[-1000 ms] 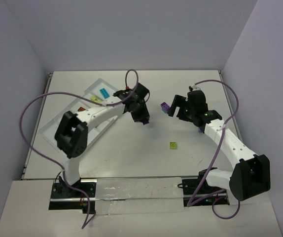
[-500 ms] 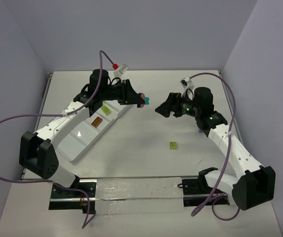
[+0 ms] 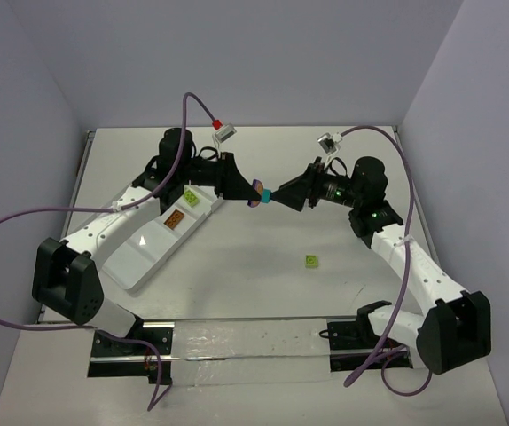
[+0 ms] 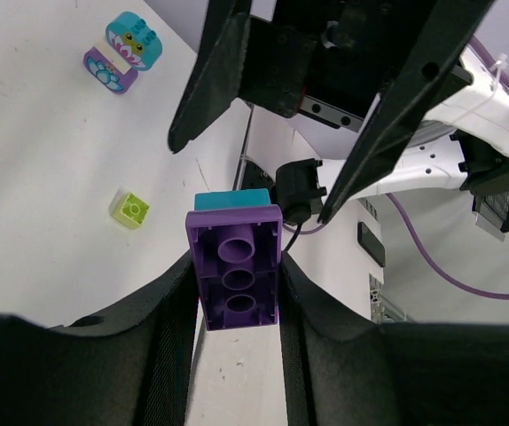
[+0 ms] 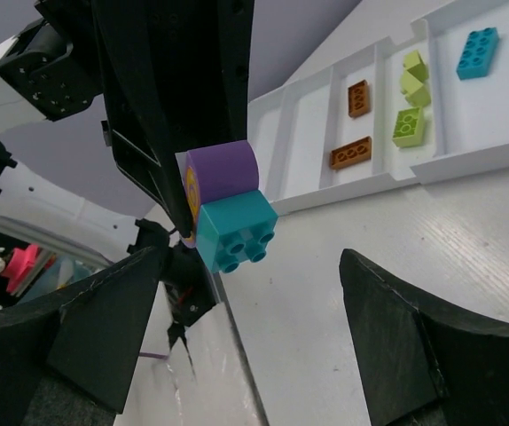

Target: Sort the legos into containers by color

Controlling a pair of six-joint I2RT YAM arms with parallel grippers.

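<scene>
My left gripper (image 3: 254, 191) (image 4: 234, 266) is shut on a purple lego (image 4: 235, 271) held off the table, with a teal lego (image 4: 232, 201) (image 5: 237, 231) stuck to its far end. My right gripper (image 3: 286, 197) (image 5: 253, 259) faces it, open, its fingers (image 5: 104, 328) spread either side of the teal lego without touching. The white tray of containers (image 3: 139, 257) (image 5: 467, 160) lies at the left. It holds orange-brown legos (image 5: 350, 153), lime green legos (image 5: 409, 126) and a teal lego (image 5: 477, 51) in separate compartments.
A loose lime green lego (image 3: 311, 261) (image 4: 129, 209) lies on the table right of centre. A small stack of teal, white and purple bricks (image 4: 121, 55) stands farther off. Purple cables loop over both arms.
The left arm has lifted the purple and teal pair higher above the table. The right gripper has swung left until its open fingers flank the teal lego.
</scene>
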